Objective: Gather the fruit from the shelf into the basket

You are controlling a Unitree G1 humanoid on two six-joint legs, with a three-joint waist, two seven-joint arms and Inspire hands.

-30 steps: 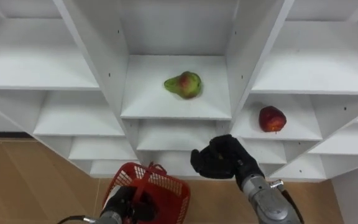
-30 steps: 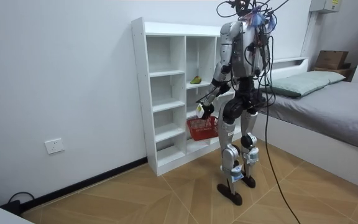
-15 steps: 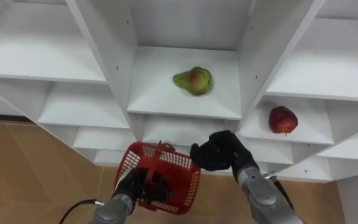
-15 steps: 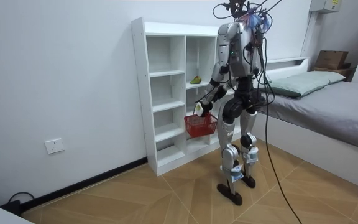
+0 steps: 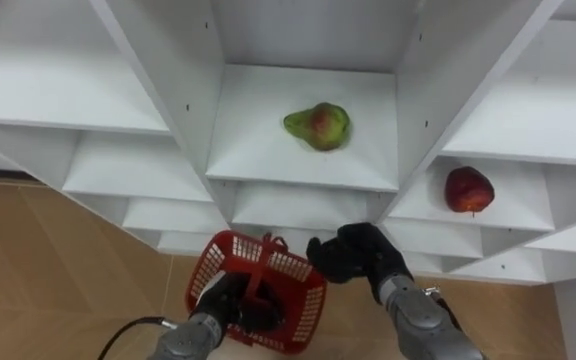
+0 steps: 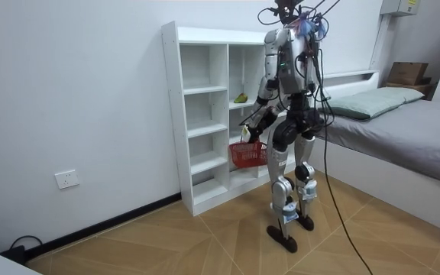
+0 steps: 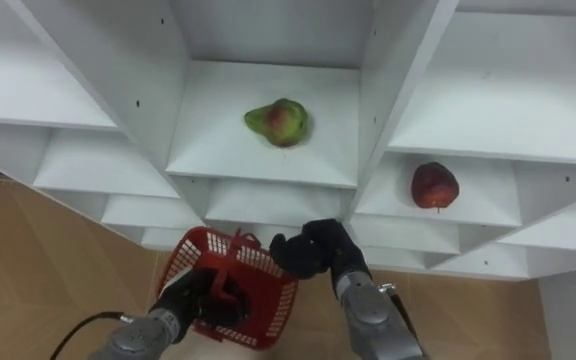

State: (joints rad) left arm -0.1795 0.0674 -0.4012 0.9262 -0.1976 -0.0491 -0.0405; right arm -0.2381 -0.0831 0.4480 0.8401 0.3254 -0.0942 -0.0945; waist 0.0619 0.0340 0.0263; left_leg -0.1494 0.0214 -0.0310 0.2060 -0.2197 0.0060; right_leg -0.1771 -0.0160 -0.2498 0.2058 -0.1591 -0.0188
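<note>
Left eye view: pear [image 5: 317, 126] above right robot hand [image 5: 353, 256], curled, empty; left robot hand [image 5: 226, 300] grips basket [image 5: 299, 266].

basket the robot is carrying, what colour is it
Red all over, handle included. The basket shows best in the left eye view.

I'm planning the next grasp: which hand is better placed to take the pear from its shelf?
The right hand. It holds nothing and hangs in front of the shelves just below the pear, slightly to its right. The left hand is lower and occupied gripping the red basket.
</note>
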